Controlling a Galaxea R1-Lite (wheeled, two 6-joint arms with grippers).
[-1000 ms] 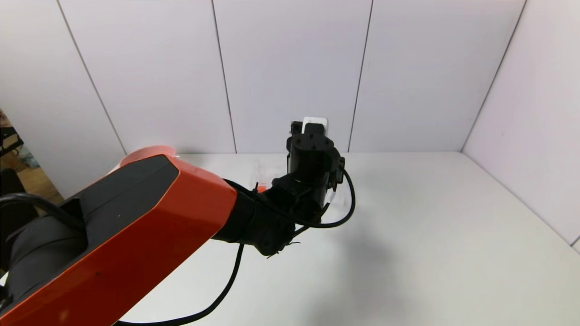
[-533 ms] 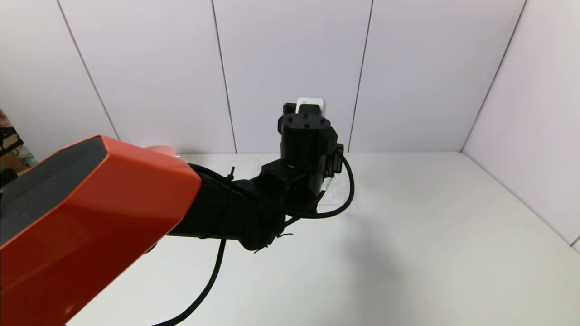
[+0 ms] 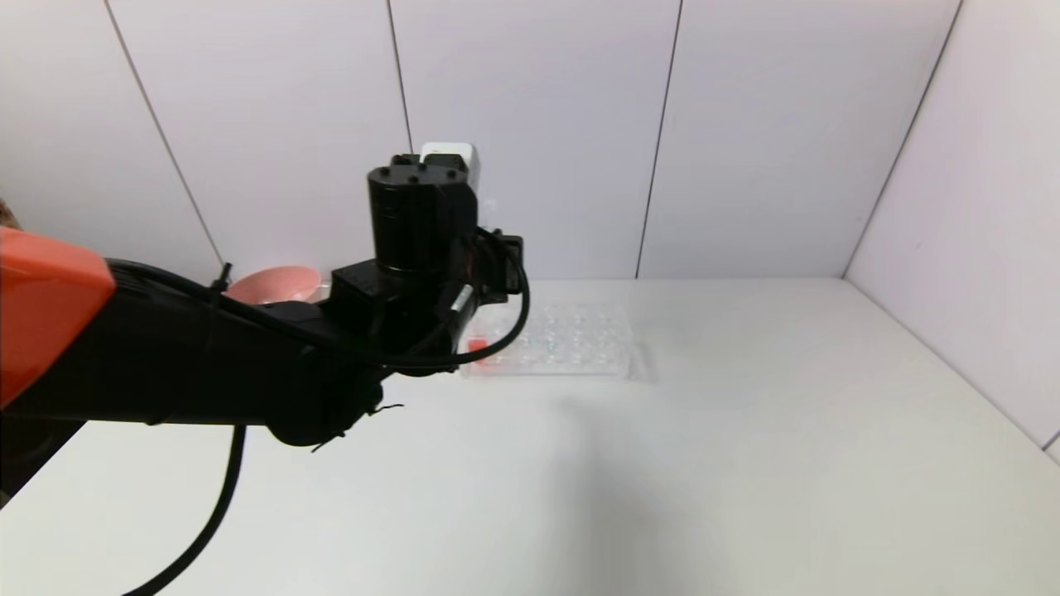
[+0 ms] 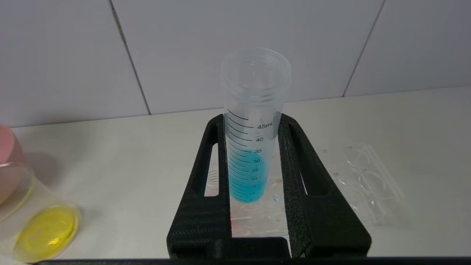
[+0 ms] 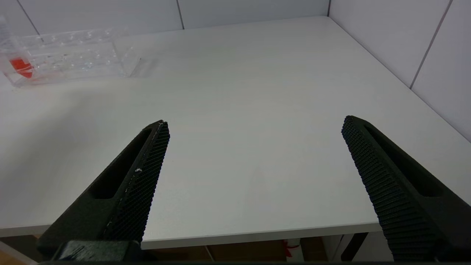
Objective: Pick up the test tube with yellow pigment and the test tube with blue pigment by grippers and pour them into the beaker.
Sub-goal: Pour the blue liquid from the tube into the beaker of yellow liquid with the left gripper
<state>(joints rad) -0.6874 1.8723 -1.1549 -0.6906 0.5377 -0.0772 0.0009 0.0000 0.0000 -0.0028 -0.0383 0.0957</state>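
Between left gripper fingers: blue tube

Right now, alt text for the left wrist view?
The left gripper is clamped on an upright clear graduated tube of blue liquid above a white table. A clear beaker with yellow liquid in its bottom stands off to one side, a clear plastic tube rack behind.

A white table fills the scene, lit evenly from above with soft shadows. Pale grey wall panels, split by thin dark vertical seams, close off the far side. A matching panelled wall runs along the right edge, meeting the far wall at a corner.
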